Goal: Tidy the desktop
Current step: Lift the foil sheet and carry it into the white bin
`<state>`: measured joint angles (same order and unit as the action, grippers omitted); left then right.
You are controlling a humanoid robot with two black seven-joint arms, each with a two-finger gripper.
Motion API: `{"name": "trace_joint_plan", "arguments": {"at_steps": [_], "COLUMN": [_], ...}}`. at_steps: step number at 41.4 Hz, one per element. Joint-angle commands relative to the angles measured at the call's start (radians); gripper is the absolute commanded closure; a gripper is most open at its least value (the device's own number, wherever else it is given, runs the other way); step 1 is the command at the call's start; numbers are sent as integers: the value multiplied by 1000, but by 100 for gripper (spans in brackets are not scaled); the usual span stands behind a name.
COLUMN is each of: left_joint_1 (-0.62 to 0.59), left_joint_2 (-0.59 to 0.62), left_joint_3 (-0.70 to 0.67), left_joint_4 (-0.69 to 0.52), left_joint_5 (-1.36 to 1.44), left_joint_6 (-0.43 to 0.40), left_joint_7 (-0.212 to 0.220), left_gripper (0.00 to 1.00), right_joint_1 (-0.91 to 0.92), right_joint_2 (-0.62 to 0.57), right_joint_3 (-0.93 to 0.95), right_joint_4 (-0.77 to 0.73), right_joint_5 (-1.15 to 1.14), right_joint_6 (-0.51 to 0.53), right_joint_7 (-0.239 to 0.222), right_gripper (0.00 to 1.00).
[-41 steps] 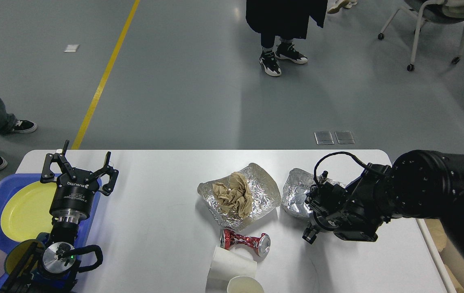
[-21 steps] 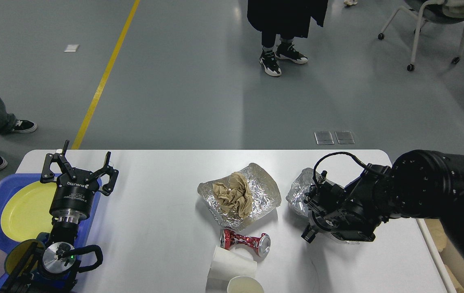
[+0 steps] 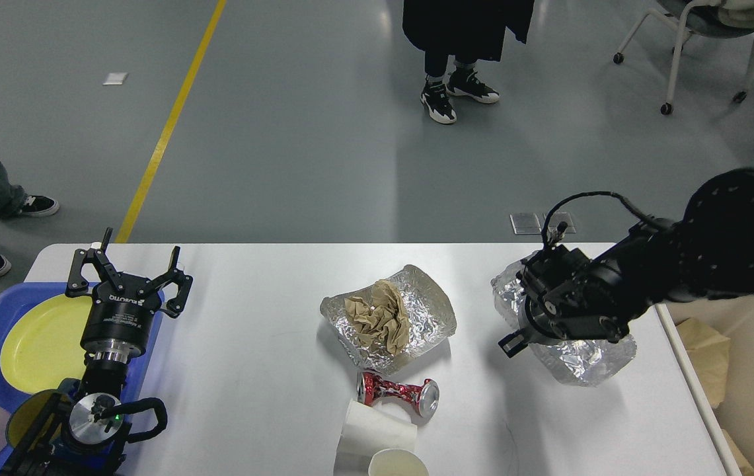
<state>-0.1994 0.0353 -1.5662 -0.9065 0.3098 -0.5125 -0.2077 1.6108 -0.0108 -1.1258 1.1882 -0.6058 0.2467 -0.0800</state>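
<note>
With my right hand (image 3: 571, 311) pinching the crumpled silver foil sheet (image 3: 581, 357) above the right end of the large white rectangular tabletop (image 3: 264, 370), I judge the thin foil may tear or slip free mid-carry; my left hand (image 3: 127, 271) hangs spread.

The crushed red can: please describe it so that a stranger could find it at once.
On the white desktop, look near the front edge, just below the open foil wrapper that holds crumpled brown paper. The crushed red can lies on its side, above a tipped white paper cup. It is the only red thing there, pinched in the middle.
</note>
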Motion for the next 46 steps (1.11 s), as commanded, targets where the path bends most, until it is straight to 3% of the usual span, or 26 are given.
{"name": "trace_joint_plan", "arguments": {"at_steps": [1, 8, 14, 18, 26, 46], "left_joint_1": [0, 0, 0, 0, 0, 0], "left_joint_2": [0, 0, 0, -2, 0, 0], "left_joint_3": [0, 0, 0, 0, 0, 0], "left_joint_4": [0, -2, -2, -2, -2, 0], "left_joint_5": [0, 0, 2, 0, 0, 0], "left_joint_6": [0, 0, 0, 0, 0, 0], "left_joint_7": [1, 1, 1, 1, 1, -1], "left_gripper": [3, 3, 3, 3, 3, 3], "right_joint_1": [161, 349, 514, 607, 773, 799], "right_joint_2": [-32, -77, -150, -188, -196, -219], "right_joint_3": [-2, -3, -8, -32, -129, -284], "right_joint_4": [65, 109, 205, 281, 379, 390], "right_joint_5": [165, 363, 422, 472, 681, 785], "right_joint_6": [130, 338, 419, 424, 427, 402], "right_joint_7": [-3, -7, -38, -63, -64, -63], "right_gripper": [100, 100, 100, 100, 100, 100]}}
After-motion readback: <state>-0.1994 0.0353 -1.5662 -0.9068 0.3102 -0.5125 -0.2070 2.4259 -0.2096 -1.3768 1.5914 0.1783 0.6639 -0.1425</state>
